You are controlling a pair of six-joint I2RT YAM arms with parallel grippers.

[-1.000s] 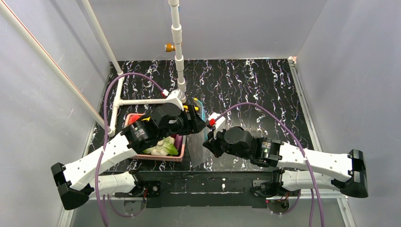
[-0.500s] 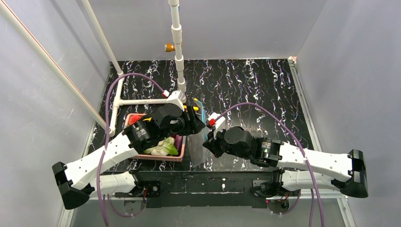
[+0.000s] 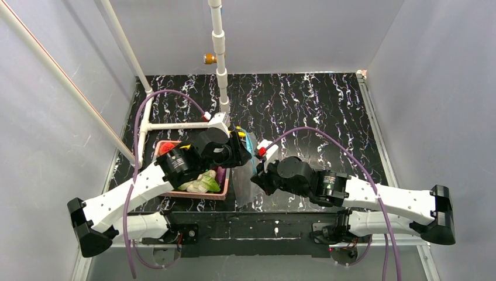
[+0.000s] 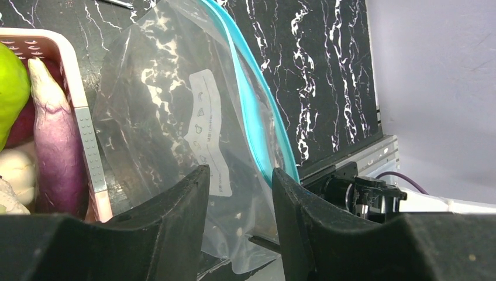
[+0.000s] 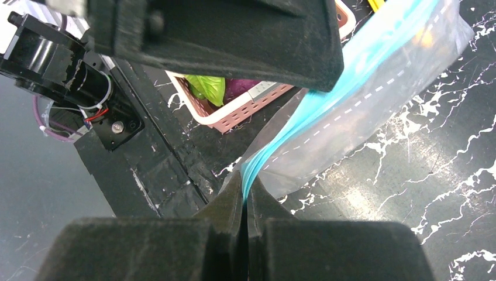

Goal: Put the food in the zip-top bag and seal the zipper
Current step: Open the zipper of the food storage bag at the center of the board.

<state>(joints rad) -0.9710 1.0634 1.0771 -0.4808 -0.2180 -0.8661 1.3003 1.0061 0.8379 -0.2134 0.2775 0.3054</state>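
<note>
The clear zip-top bag (image 4: 169, 111) lies between my two arms, right of the pink basket, and also shows in the top view (image 3: 243, 184). Its teal zipper (image 4: 257, 117) runs along the right edge. My right gripper (image 5: 246, 196) is shut on the near end of the zipper (image 5: 327, 93); in the top view it (image 3: 255, 174) sits at the bag's right side. My left gripper (image 4: 240, 171) is partly open above the bag, holding nothing; in the top view it (image 3: 243, 151) is over the bag's far end. The dark purple oblong piece (image 4: 55, 152), the green pear (image 4: 11, 82) and the leafy head (image 3: 202, 182) lie in the basket.
The pink basket (image 4: 76, 99) stands left of the bag, its rim (image 3: 199, 195) near the table's front edge. A white pipe frame (image 3: 175, 124) and upright pole (image 3: 221, 70) stand just behind my left gripper. A red item (image 3: 168, 146) lies at the basket's far end.
My left gripper has moved down a little and partly closed. The right arm has not moved and keeps its hold on the zipper.
</note>
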